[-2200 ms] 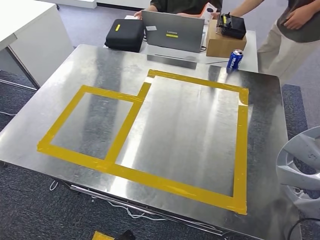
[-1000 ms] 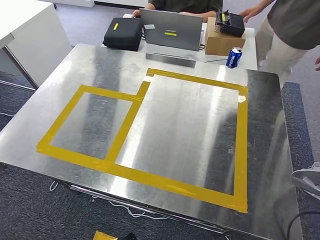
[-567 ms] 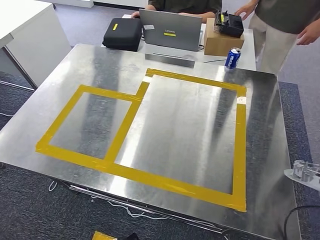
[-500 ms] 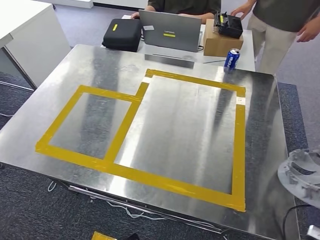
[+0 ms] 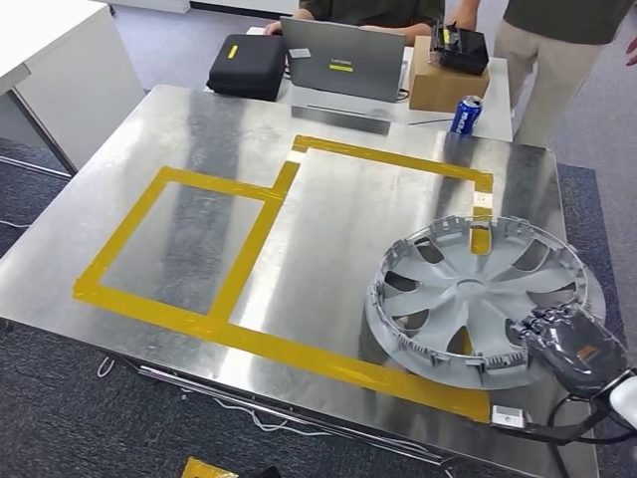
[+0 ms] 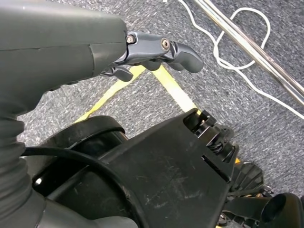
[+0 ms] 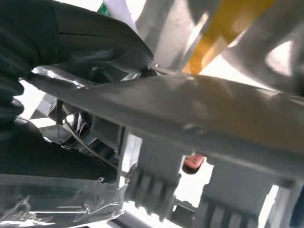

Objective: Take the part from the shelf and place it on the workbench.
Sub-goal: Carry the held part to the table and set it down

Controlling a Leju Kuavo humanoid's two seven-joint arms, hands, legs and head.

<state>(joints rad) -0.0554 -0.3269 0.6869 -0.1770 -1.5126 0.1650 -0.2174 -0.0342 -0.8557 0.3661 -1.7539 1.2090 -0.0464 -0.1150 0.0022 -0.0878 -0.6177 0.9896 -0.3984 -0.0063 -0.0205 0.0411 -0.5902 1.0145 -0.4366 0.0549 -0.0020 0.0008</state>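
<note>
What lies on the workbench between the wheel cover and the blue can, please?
In the head view, bare metal workbench crossed by yellow tape separates the wheel cover, gripped by the right hand, from the blue can.

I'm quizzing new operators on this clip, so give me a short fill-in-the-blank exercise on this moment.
1. The grey wheel cover is gripped at its rim by the robot's ____ hand.
2. The tape marking squares on the workbench is ____.
3. The blue can stands next to a cardboard ____.

Missing words: right; yellow; box
</note>
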